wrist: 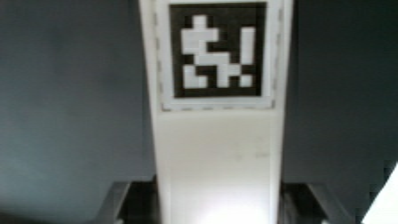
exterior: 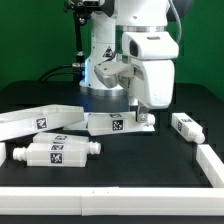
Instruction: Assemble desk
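Gripper (exterior: 141,112): it is seen lowered over the middle of the table (exterior: 130,165), set on the end of a leg towards the exterior view's right. In the wrist view, the leg is seen as a narrow white strip running between the two dark fingers (wrist: 125,200), with one finger close against each side. The jaws are thus found narrowed and closed on the leg, not spread wide.

Held leg: it is located centrally, in front of the robot's base, and a black-and-white tag (exterior: 117,124) is shown on its surface. Whether it rests fully on the table cannot be told.

Legs: one leg (exterior: 185,127) is noted lying apart on the exterior view's right. A long tagged white piece (exterior: 38,120) is seen on the exterior view's left. Nearer the front, tagged leg parts (exterior: 55,152) lie together; whether one leg or two is present cannot be told. None of these is touched by the gripper.

Surroundings: a white rail (exterior: 110,195) is seen along the table's front edge.
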